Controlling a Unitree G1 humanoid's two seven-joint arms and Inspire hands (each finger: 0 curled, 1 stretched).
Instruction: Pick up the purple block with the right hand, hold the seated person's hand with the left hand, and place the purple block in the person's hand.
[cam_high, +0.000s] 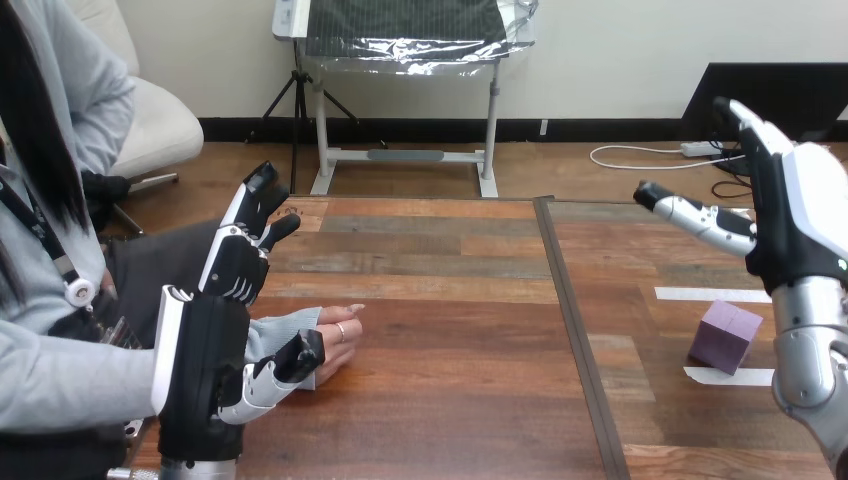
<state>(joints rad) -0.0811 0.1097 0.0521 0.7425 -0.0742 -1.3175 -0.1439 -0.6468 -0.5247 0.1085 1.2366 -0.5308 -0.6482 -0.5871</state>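
A purple block (725, 335) sits on the table at the right, between two white tape marks. My right hand (800, 215) hovers above and a little behind it, open, with fingers straight and thumb stretched to the left; it holds nothing. At the left, the person's hand (328, 335) rests on the table with its fingers loosely curled. My left hand (205, 350) stands upright over the person's wrist, open, its fingers (250, 230) pointing up and away. Its thumb (290, 362) is held in front of the person's wrist, without closing on it.
White tape marks (712, 293) lie on the right table half, one behind the block and one in front of it. A dark seam (572, 310) runs front to back between the two table halves. The person sits at the left edge.
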